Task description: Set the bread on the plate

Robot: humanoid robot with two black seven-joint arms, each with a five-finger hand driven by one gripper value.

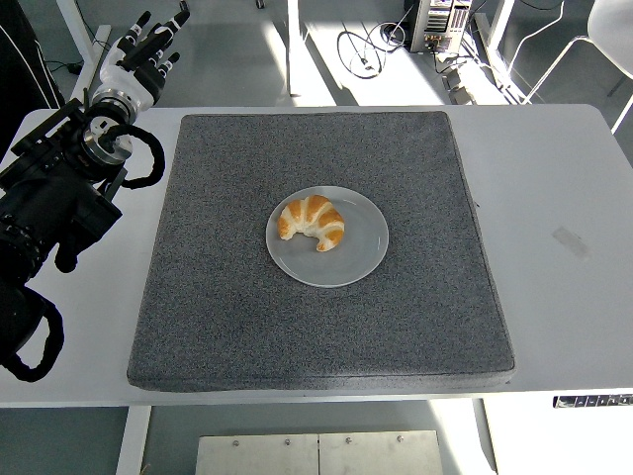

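The left hand [148,51] sits at the far left corner of the white desk [554,178], raised past the desk's far edge, at the end of a black arm [59,188] that comes in from the left side. Its fingers [174,22] are black and white with black tips; they are stretched out and slightly fanned, pointing away and to the right, and they hold nothing. A black cable [138,158] loops beside the wrist, just at the left edge of the grey mat [247,327].

The bread [312,222], a golden croissant with pale stripes, lies well apart from those fingers, toward the near right of them, in the middle of the mat. It rests on the plate [361,252], a round pale grey one, and sits on the half of the plate closer to the fingers, its 2 tips curving toward the near edge of the desk. The rest of the plate is bare on the side farther from the hand.

The mat is square, dark and speckled, and covers most of the desk's middle. A small strip of clear tape [570,240] lies on the bare desk far to the right, on the other side of the mat from the fingers.
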